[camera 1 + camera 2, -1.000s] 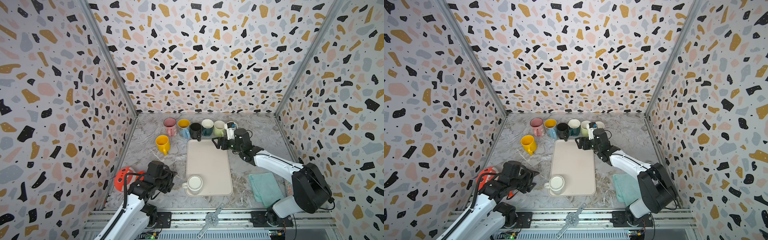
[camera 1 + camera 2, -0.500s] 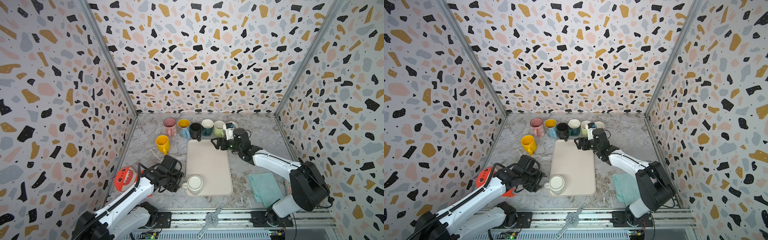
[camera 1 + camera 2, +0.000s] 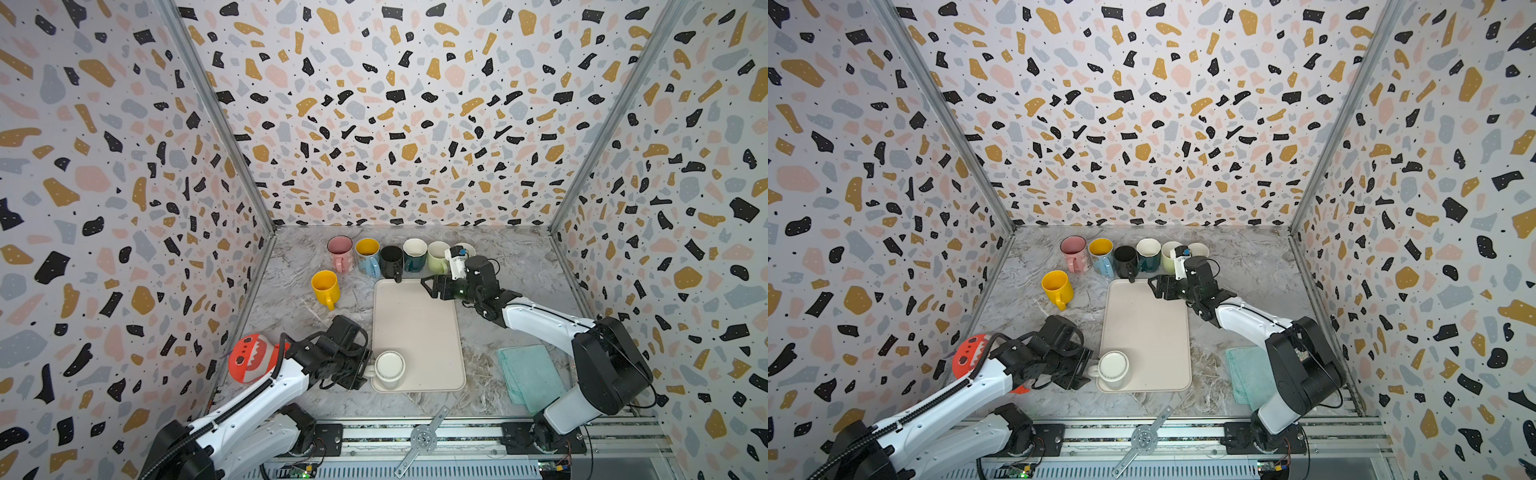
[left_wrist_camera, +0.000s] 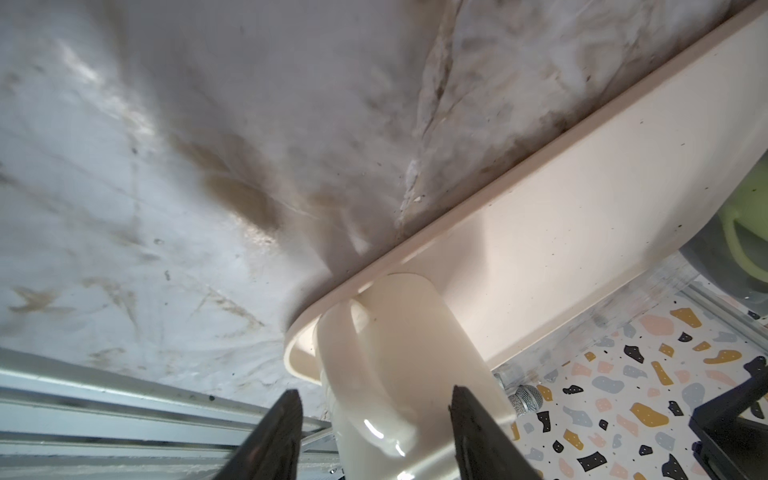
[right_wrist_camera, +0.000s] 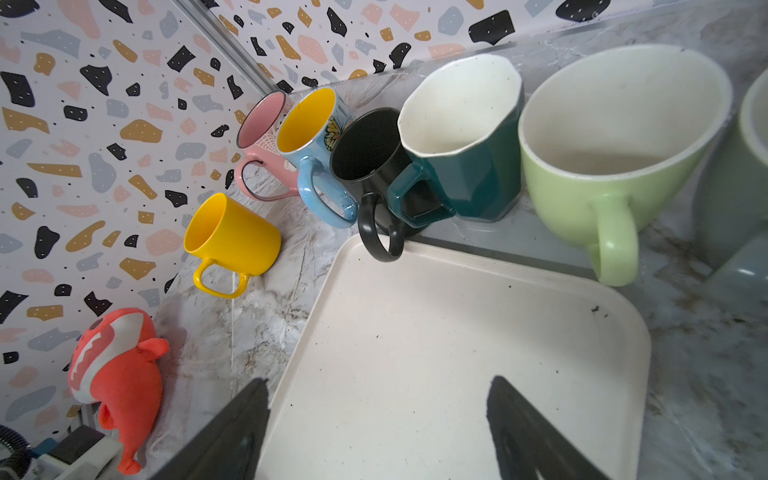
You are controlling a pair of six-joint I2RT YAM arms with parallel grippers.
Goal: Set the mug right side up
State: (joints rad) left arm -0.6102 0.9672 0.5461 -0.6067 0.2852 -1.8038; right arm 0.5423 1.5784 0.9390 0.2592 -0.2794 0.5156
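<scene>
Marbled tabletop [image 3: 519, 266] carries a beige tray [image 3: 415, 324]; the right gripper [image 3: 432, 286] hangs spread and empty over its far end, the left gripper [image 4: 374, 415] stands parted around the handle [image 4: 332, 353] of the upside-down cream mug [image 3: 390, 365] on its near left corner

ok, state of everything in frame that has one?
cream mug: upside down on the tray, near-left corner
left gripper: open, jaws either side of the cream mug's handle, not closed on it
right gripper: open, empty, over the tray's far end
yellow mug: upright
back row of mugs: all upright
green cloth: folded, flat
</scene>
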